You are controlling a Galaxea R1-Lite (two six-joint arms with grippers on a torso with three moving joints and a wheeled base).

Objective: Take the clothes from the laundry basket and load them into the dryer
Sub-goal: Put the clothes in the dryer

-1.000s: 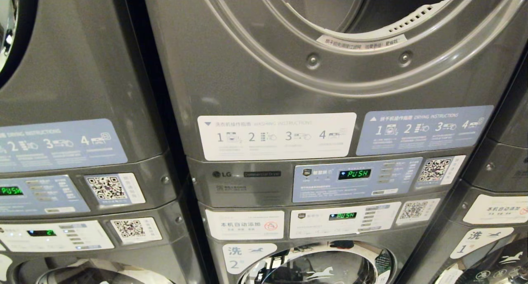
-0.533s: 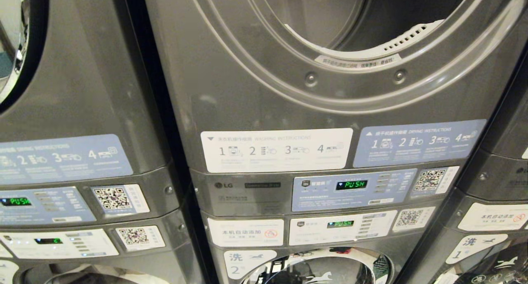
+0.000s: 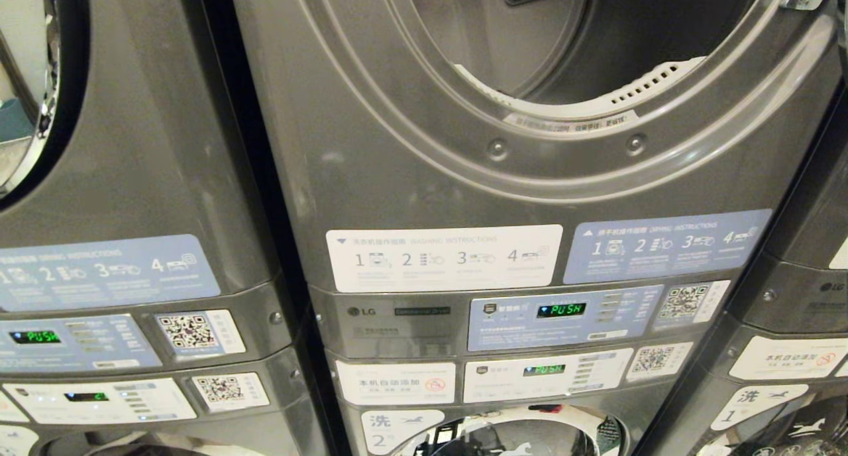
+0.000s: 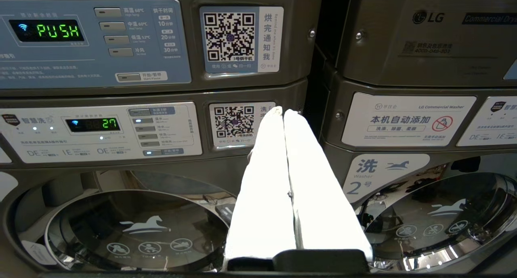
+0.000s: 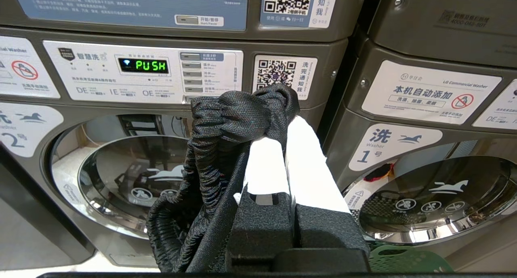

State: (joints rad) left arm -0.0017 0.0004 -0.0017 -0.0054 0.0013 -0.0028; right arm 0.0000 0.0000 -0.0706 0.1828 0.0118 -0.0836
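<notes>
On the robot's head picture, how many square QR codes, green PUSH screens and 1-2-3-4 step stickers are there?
QR codes: 4
Green PUSH screens: 3
Step stickers: 3
Total: 10
</notes>
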